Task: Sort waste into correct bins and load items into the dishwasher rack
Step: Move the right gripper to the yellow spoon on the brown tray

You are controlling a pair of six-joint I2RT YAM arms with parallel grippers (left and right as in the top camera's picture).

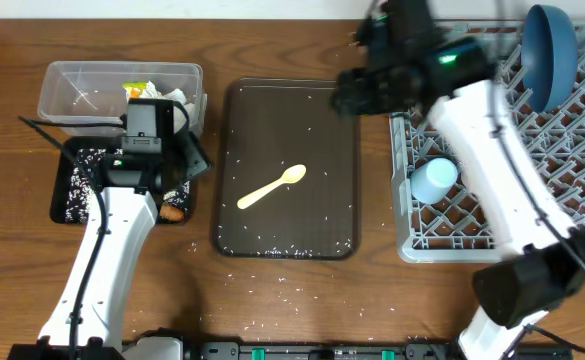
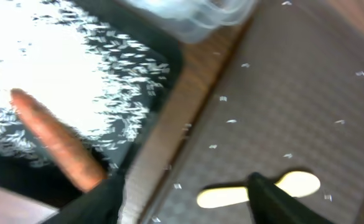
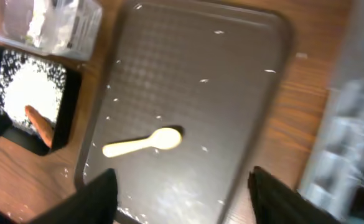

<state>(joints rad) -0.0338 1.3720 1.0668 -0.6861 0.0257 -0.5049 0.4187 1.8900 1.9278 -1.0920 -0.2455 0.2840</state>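
Note:
The yellow spoon (image 1: 272, 187) lies on the dark brown serving tray (image 1: 322, 120). It also shows in the left wrist view (image 2: 231, 194) and the right wrist view (image 3: 141, 143). The black tray (image 1: 64, 205) holds white rice (image 2: 63, 68) and the orange-brown sausage (image 1: 172, 211) (image 2: 57, 140) (image 3: 40, 124). The clear tub (image 1: 82, 85) holds tissues and the yellow-green wrapper (image 1: 135, 90). The grey rack (image 1: 532, 190) holds the dark blue dish (image 1: 550, 50) on edge and a pale blue round vessel (image 1: 434, 180). My left gripper (image 1: 187, 155) (image 2: 185, 205) is open and empty between black tray and serving tray. My right gripper (image 1: 354, 95) (image 3: 188, 199) is open and empty above the serving tray's far right corner. The pink cup is out of view.
Loose rice grains lie scattered on the serving tray and on the wooden table (image 1: 272, 290) in front of it. The clear tub (image 3: 51, 22) stands behind the black tray (image 3: 66, 112) at the left; the rack (image 3: 350, 137) fills the right.

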